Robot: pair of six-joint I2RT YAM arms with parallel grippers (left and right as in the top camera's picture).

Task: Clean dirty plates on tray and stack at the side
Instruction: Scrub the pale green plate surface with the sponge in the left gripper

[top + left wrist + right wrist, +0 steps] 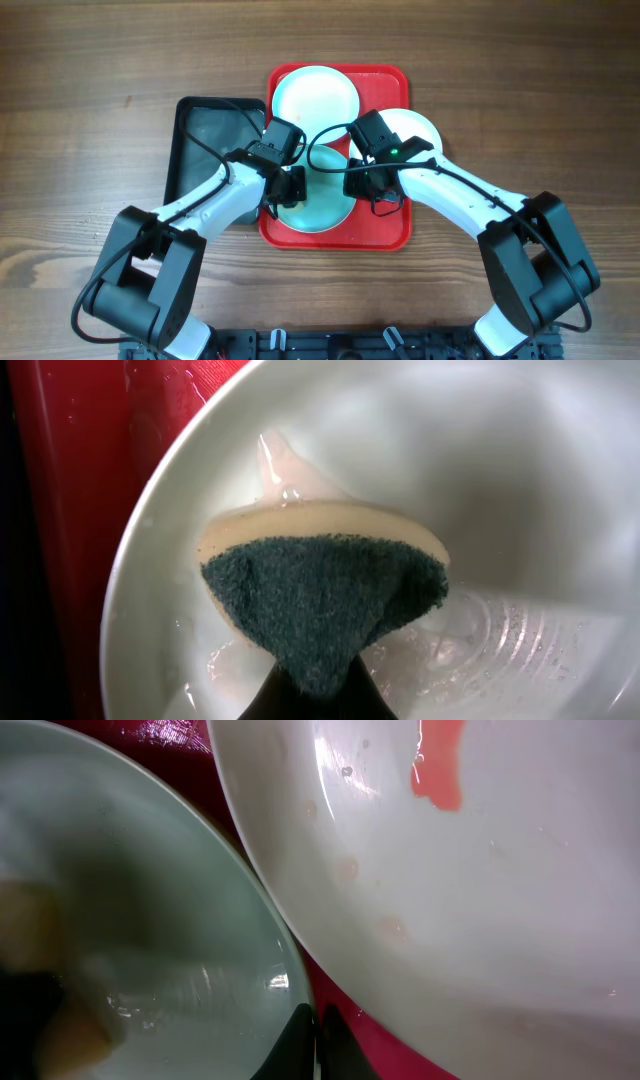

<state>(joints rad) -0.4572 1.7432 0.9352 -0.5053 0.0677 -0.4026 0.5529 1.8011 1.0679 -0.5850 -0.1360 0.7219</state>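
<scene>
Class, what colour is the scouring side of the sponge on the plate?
Dark green, on a pale beige sponge; clearest in the left wrist view.

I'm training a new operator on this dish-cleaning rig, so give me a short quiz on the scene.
1. True or false: the left fingers grip a sponge.
2. How many plates are at the red tray? A two, B three, C four.
3. Which plate shows an orange-red smear?
Key: 1 true; 2 B; 3 the white plate.
</scene>
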